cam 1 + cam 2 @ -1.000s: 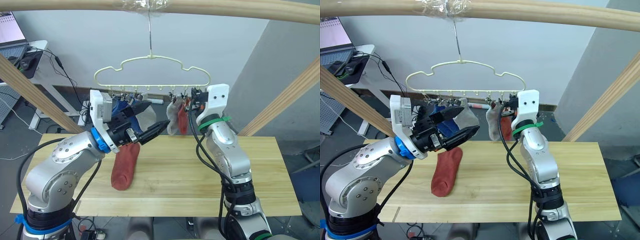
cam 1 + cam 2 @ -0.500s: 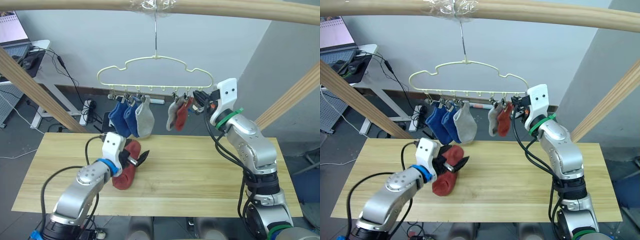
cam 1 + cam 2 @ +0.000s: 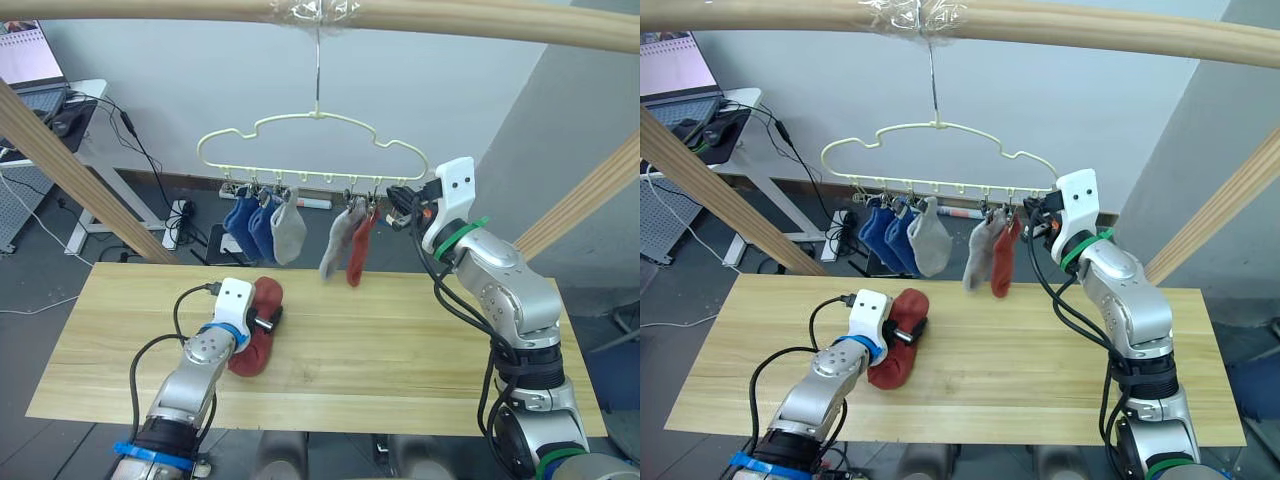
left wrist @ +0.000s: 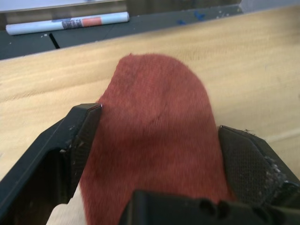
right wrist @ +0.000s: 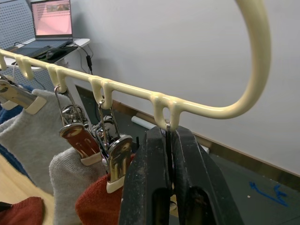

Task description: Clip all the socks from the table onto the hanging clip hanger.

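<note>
One rust-red sock [image 3: 252,330] lies on the table [image 3: 400,340] left of centre. My left gripper [image 4: 159,140] is open and low over it, one finger [image 4: 70,140] on each side of the sock's toe end. The clip hanger [image 3: 310,140] hangs from the top pole. Clipped to it are two blue socks [image 3: 248,225], a grey sock [image 3: 288,228], another grey sock [image 3: 335,245] and a rust-red sock [image 3: 358,252]. My right gripper [image 3: 400,205] is shut on the clip [image 5: 168,136] at the clip hanger's right end.
A round wooden pole [image 3: 450,15] crosses overhead, with slanted poles at the left [image 3: 80,170] and right [image 3: 590,195]. A desk with a laptop [image 3: 30,70] and cables stands behind at the far left. The table's right half is bare wood.
My left arm came down from beside the hanger to the table and now straddles the rust-red sock. The grey and rust-red socks at the hanger's right swung left. My right gripper kept its hold.
</note>
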Motion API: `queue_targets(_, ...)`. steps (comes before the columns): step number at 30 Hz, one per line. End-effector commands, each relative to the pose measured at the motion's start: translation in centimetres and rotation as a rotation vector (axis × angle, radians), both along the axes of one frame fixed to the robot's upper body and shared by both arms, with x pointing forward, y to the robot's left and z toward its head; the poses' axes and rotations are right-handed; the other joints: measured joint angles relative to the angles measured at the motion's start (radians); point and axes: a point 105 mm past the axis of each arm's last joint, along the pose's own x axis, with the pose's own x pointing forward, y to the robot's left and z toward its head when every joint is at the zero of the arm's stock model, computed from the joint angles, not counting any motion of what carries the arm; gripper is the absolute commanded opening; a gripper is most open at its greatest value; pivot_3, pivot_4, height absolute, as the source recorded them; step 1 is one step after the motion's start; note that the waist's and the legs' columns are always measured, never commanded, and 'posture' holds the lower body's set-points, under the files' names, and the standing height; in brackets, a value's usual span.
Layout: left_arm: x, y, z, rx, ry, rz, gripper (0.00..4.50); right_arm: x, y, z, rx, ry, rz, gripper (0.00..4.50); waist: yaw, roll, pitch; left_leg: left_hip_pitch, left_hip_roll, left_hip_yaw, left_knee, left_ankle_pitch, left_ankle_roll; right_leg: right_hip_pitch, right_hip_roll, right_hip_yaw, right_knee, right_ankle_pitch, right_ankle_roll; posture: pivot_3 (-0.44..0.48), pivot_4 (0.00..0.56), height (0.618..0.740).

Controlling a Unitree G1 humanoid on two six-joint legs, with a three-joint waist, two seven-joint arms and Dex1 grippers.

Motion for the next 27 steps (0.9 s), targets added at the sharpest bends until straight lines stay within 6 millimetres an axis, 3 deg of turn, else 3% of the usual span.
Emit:
queue_targets(1,-2.0,0.9,-3.9,-0.061,0.189,0.047,4.5,0.0,-0.9,-1.1,-0.034,0.034,-0.052,0.04,0.0,0.0,-0.001,0.001,0.0,0.0,0.0,0.0,0.0,0.001,0.0,0.0,0.0,0.0,0.0,0.073,0.255,0.74)
queue_targets(5,-3.2,0.3,-4.8,-0.147,0.271,0.047,3.99,0.0,-1.1,-1.3,-0.041,0.039,-0.061,0.0,-0.005,0.002,-0.005,0.003,0.0,0.0,0.0,0.0,0.0,0.002,0.0,0.0,0.0,0.0,0.0,0.069,0.26,0.74)
queue_targets(11,-4.4,-0.9,-4.8,-0.212,0.305,0.022,2.44,0.2,-1.7,-1.0,-0.092,0.012,-0.067,0.0,-0.008,0.008,-0.009,0.004,-0.001,0.0,0.0,0.0,0.0,0.003,-0.001,0.001,0.0,-0.003,0.005,0.071,0.262,0.74)
queue_targets(14,-4.6,-2.8,-3.9,-0.248,0.278,-0.057,1.62,0.5,-1.8,-1.1,-0.068,0.032,-0.072,0.0,-0.01,0.008,-0.009,0.005,-0.002,0.001,0.0,0.0,0.0,0.004,-0.001,0.002,0.0,-0.003,0.005,0.071,0.262,0.74)
queue_targets(19,-3.5,-7.0,1.4,-0.461,0.059,-0.201,0.15,0.7,-2.3,-1.2,-0.023,0.089,-0.081,0.0,-0.005,0.007,-0.008,0.003,-0.002,0.001,0.0,0.0,0.0,0.003,-0.002,0.002,0.0,-0.003,0.006,0.083,0.265,0.74)
queue_targets(22,-3.5,-8.3,3.4,-0.569,0.014,-0.212,0.03,0.9,-3.0,-0.6,-0.029,0.094,-0.093,0.0,-0.002,0.004,-0.007,0.0,-0.002,-0.002,0.001,0.0,0.0,0.002,-0.002,-0.001,-0.001,-0.003,0.005,0.077,0.266,0.74)
queue_targets(27,-5.1,-12.7,8.3,-0.615,-0.112,-0.496,0.03,1.1,-4.8,-0.3,0.192,0.333,-0.154,0.0,-0.002,0.004,-0.007,0.0,-0.002,-0.002,0.0,0.0,0.0,0.002,-0.002,0.0,-0.001,-0.002,0.003,0.077,0.265,0.74)
